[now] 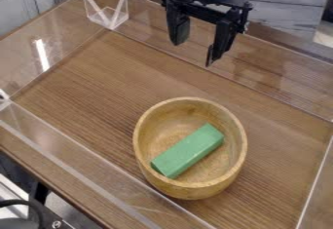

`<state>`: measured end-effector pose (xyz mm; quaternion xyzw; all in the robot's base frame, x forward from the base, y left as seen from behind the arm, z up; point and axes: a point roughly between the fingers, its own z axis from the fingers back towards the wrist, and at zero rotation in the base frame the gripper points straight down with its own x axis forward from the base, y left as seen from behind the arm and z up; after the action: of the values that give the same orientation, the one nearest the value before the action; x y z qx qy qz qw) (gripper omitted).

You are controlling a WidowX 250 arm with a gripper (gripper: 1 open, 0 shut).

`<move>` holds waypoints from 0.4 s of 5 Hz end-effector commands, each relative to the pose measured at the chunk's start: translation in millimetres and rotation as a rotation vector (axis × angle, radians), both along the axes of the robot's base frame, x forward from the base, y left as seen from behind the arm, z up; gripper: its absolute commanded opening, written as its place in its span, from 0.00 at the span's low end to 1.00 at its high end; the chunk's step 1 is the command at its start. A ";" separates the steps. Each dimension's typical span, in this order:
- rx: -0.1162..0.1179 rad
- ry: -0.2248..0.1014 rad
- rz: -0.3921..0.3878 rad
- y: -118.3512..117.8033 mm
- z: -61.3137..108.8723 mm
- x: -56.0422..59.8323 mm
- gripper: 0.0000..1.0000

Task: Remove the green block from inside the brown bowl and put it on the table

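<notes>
Just one green block (188, 151) inside one brown bowl (156, 126); one end effector (196, 42) agape

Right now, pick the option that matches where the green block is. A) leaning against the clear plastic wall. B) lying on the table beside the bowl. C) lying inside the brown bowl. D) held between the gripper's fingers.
C: the green block lies on the floor of the brown bowl, while the gripper hangs open and empty above the table, apart from the bowl.
</notes>
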<state>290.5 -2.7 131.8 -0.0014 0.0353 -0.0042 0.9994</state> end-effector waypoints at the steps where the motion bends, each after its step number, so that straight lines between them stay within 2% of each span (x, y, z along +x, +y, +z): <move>1: -0.003 0.018 -0.075 -11.3 -8.6 -14.9 1.00; 2: 0.001 0.050 -0.324 -51.8 -37.7 -58.8 1.00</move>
<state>223.8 -57.9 79.9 0.0048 0.0910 -0.1715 0.9809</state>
